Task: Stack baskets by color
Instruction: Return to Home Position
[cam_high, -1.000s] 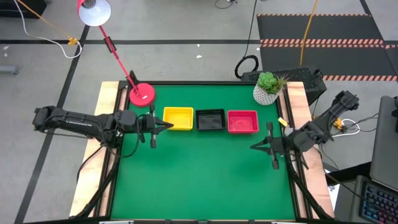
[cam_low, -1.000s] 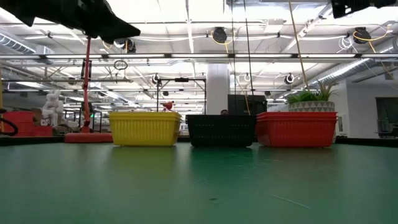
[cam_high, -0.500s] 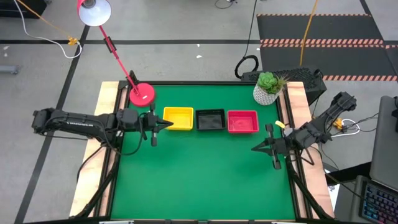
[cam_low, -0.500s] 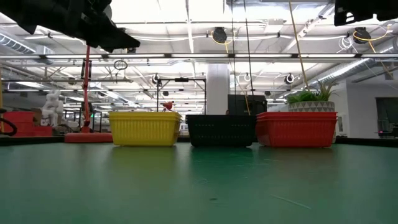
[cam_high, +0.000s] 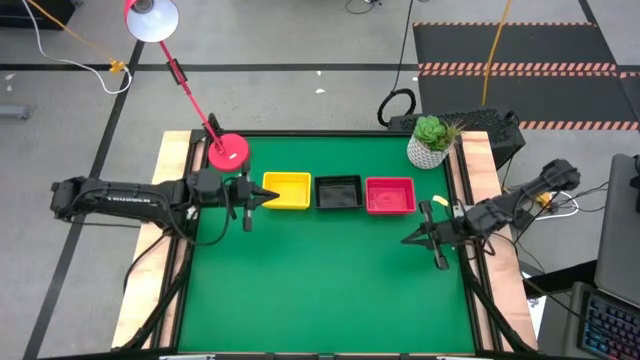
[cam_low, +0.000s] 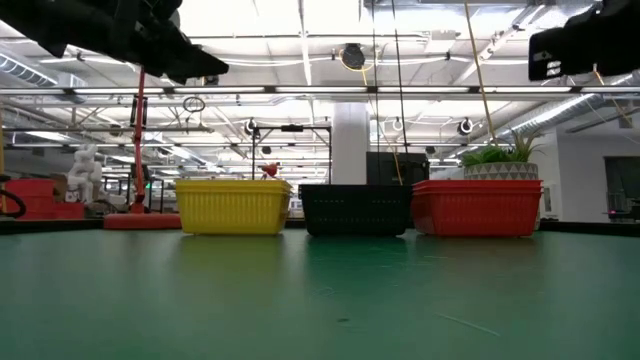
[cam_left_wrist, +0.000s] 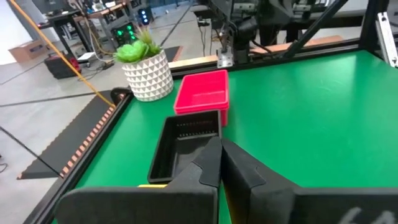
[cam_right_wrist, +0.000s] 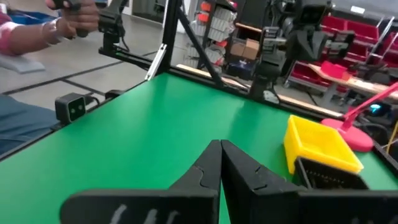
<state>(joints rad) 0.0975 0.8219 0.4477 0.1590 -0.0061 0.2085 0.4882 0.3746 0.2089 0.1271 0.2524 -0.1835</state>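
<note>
L end effector (cam_high: 270, 199) closed, near yellow baskets (cam_high: 290, 189)

**No legible text**

Nothing readable in any view. There is white lettering along the left arm (cam_high: 118, 196) in the high view, too small to make out. A pale label patch sits on the right arm (cam_low: 546, 66) in the low view — its characters can't be resolved.
</note>
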